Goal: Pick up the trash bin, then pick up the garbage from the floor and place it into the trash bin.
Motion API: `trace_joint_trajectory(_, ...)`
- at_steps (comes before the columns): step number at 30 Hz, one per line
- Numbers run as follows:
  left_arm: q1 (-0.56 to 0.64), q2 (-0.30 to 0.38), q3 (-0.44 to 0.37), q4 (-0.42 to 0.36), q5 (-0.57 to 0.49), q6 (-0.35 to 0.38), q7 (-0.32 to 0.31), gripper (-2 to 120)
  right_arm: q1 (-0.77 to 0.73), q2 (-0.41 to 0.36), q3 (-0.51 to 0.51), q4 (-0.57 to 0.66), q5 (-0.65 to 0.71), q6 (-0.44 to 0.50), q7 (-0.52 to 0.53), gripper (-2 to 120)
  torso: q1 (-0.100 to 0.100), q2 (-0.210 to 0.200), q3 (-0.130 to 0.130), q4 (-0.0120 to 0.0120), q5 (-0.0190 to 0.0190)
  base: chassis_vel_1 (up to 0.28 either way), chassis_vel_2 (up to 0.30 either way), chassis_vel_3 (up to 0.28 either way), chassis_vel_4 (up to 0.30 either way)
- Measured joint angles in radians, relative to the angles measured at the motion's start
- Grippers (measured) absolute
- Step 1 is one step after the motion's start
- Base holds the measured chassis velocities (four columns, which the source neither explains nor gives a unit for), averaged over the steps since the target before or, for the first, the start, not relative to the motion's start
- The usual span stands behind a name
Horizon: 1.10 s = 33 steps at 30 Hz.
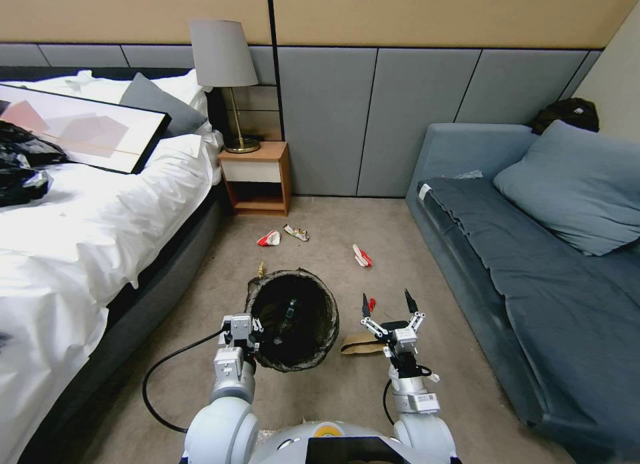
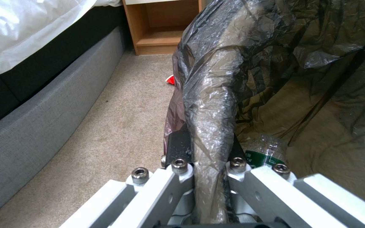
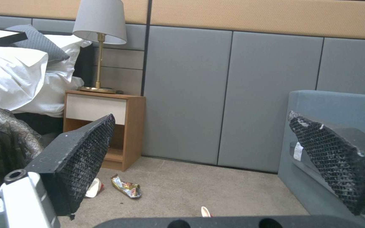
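Lower centre, the left gripper (image 1: 257,332) pinches the round black-bagged trash bin (image 1: 293,327) rim; slippery plastic could slide. Right gripper (image 1: 390,311) hangs spread.

Beige short-pile carpet floor (image 1: 313,244) between bed and sofa. Scattered across it: red-and-white crumpled wrapper (image 1: 269,238), shiny multicoloured foil wrapper (image 1: 296,233) just beside, second red-and-white wrapper (image 1: 361,256) nearer the sofa, flat brown cardboard scrap (image 1: 357,345), small red scrap (image 1: 371,304), wooden bedside cabinet (image 1: 256,177) against the wall.

Left hand (image 1: 257,336) clamped, right hand (image 1: 387,305) agape
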State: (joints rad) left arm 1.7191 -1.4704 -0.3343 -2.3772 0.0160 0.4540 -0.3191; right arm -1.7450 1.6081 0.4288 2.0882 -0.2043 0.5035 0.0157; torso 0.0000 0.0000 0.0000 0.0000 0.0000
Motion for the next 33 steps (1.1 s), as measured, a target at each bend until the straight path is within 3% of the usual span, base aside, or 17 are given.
trace_joint_trajectory(5, 0.0, 0.0, 0.0, 0.0, 0.0, 0.0, 0.0, 1, 0.017, -0.004, 0.002, 0.002, 0.034, -0.028, 0.026, 100, 0.0, 0.0, 0.0, -0.0003, 0.0001, 0.0, 0.0, 0.0, 0.0)
trace_joint_trajectory(9, 0.0, 0.0, 0.0, 0.0, 0.0, 0.0, 0.0, 1, 0.081, -0.023, 0.023, 0.016, 0.152, -0.118, 0.119, 100, 0.0, 0.0, 0.0, -0.0001, 0.0002, 0.0, 0.0, 0.0, 0.0)
trace_joint_trajectory(16, 0.0, 0.0, 0.0, 0.0, 0.0, 0.0, 0.0, 1, 0.093, -0.058, 0.033, 0.022, 0.174, -0.132, 0.102, 100, 0.0, 0.0, 0.0, -0.0001, 0.0001, 0.0, 0.0, 0.0, 0.0)
trace_joint_trajectory(20, 0.0, 0.0, 0.0, 0.0, 0.0, 0.0, 0.0, 1, 0.094, -0.123, 0.045, 0.009, 0.159, -0.129, 0.015, 100, 0.0, 0.0, 0.0, 0.0, 0.0001, 0.0, 0.0, 0.0, 0.0)
trace_joint_trajectory(22, 0.0, 0.0, 0.0, 0.0, 0.0, 0.0, 0.0, 1, 0.1, -0.163, 0.074, -0.013, 0.138, -0.108, -0.113, 100, 0.0, 0.0, 0.0, -0.0001, 0.0001, 0.0, 0.0, 0.0, 0.0)
trace_joint_trajectory(23, 0.0, 0.0, 0.0, 0.0, 0.0, 0.0, 0.0, 1, 0.1, -0.163, 0.074, -0.013, 0.138, -0.108, -0.113, 100, 0.0, 0.0, 0.0, -0.0001, 0.0001, 0.0, 0.0, 0.0, 0.0)
trace_joint_trajectory(24, 0.0, 0.0, 0.0, 0.0, 0.0, 0.0, 0.0, 1, 0.115, -0.186, 0.099, -0.043, 0.119, -0.07, -0.21, 100, 0.0, 0.0, 0.0, -0.0001, 0.0001, 0.0, 0.0, 0.0, 0.0)
trace_joint_trajectory(26, 0.0, 0.0, 0.0, 0.0, 0.0, 0.0, 0.0, 1, 0.142, -0.215, 0.119, -0.098, 0.075, -0.022, -0.299, 100, 0.0, 0.0, 0.0, -0.0001, 0.0002, 0.0, 0.0, 0.0, 0.0)
trace_joint_trajectory(33, 0.0, 0.0, 0.0, 0.0, 0.0, 0.0, 0.0, 1, 0.186, -0.281, 0.105, -0.204, 0.03, 0.012, -0.39, 100, 0.0, 0.0, 0.0, 0.0, 0.0002, 0.0, 0.0, 0.0, 0.0)
